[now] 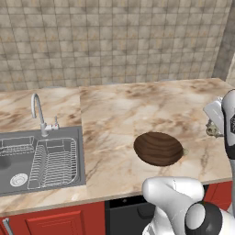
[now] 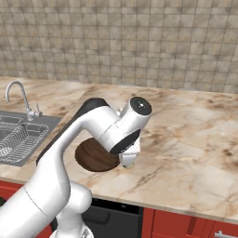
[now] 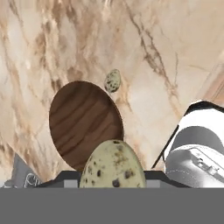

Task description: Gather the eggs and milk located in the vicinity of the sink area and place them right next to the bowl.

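Note:
My gripper (image 3: pixel 112 177) is shut on a speckled olive-tan egg (image 3: pixel 113 158), held above the counter just right of the bowl (image 3: pixel 84 123). The bowl is wide, shallow and dark brown with streaky grain (image 1: pixel 158 148) (image 2: pixel 92 157). A second speckled egg (image 3: pixel 112 81) lies on the marble close against the bowl's rim, a small lump (image 1: pixel 185 150) on the bowl's right side. The gripper (image 1: pixel 212 131) hangs at the right edge of the left base view, and under the white hand (image 2: pixel 128 161) in the right base view. The milk is out of view.
The steel sink (image 1: pixel 11 170) with its wire dish rack (image 1: pixel 53 161) and curved chrome faucet (image 1: pixel 38 112) lies left of the bowl. Marble counter (image 1: pixel 137 110) stretches back to a tiled wall. Red cabinet fronts (image 1: pixel 59 222) run below the front edge.

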Tool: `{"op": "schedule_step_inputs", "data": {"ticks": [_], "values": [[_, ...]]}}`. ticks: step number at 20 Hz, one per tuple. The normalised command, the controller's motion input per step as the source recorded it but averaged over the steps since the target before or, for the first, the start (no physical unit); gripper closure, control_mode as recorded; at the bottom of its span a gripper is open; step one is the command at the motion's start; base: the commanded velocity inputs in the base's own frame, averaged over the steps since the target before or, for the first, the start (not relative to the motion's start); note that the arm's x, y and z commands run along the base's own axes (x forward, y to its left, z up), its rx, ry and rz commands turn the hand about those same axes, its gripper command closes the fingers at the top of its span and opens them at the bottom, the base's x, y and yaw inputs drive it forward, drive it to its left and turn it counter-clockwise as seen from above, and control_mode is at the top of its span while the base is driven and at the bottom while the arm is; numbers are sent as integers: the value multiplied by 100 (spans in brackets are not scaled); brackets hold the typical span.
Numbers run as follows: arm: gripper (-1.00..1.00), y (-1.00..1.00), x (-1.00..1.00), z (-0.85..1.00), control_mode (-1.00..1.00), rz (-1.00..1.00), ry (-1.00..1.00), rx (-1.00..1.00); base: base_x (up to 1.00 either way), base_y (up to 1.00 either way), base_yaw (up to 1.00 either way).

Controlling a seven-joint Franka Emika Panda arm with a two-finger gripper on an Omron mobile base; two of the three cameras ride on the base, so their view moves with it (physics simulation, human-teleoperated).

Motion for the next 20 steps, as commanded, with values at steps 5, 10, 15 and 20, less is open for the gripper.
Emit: {"op": "schedule_step_inputs", "data": {"ticks": [5,10,15,20], "values": [[100,0,6,-13,-100,-61,26,33,0,0,0],[100,0,0,-6,-100,-56,19,32,0,0,0],[100,0,0,0,-100,-52,17,26,0,0,0],[100,-28,18,0,-100,-35,12,20,0,0,0]]}}
